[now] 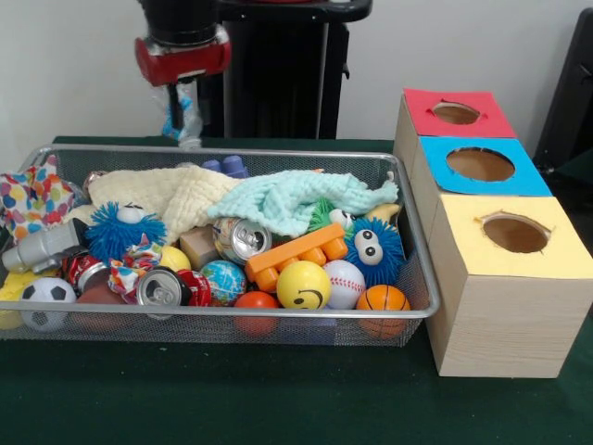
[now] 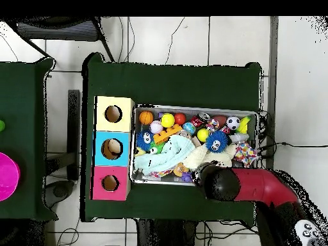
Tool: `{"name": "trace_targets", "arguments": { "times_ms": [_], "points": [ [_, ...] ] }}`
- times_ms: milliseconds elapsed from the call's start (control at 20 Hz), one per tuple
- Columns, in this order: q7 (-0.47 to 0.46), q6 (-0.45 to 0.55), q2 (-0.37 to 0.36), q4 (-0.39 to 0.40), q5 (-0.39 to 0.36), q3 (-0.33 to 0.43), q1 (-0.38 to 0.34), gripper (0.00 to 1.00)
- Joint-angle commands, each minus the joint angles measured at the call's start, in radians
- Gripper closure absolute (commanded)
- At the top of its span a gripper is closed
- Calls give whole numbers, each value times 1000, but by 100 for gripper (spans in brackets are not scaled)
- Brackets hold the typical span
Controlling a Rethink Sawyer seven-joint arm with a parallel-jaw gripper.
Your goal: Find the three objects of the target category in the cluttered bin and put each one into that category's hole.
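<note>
Front view: gripper (image 1: 188,130), finger state unclear, hangs above cloths (image 1: 306,199) burying bin (image 1: 412,278) clutter.

Three wooden boxes carry red (image 1: 456,113), blue (image 1: 481,165) and yellow (image 1: 515,234) tops. In the silver mesh bin (image 1: 419,306) lie a mint cloth (image 1: 301,197), a cream cloth (image 1: 167,193), an orange basketball (image 1: 383,299) and a yellow smiley ball (image 1: 303,286). The table (image 1: 278,394) is dark green.

green table cover (image 1: 278,408) | magenta round object (image 2: 6,176) on neighbouring table, overhead view's left edge
</note>
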Motion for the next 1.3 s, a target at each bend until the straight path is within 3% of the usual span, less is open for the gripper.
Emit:
{"name": "trace_targets", "arguments": {
  "times_ms": [50, 750, 1050, 1300],
  "points": [
    [379, -118, -131, 217, 212, -1, 77, 100],
    [508, -78, -306, 264, 431, -89, 305, 100],
    [624, -149, -225, 224, 437, -178, 461, 100],
    [658, -239, -127, 198, 445, -228, 524, 100]
  ]
}}
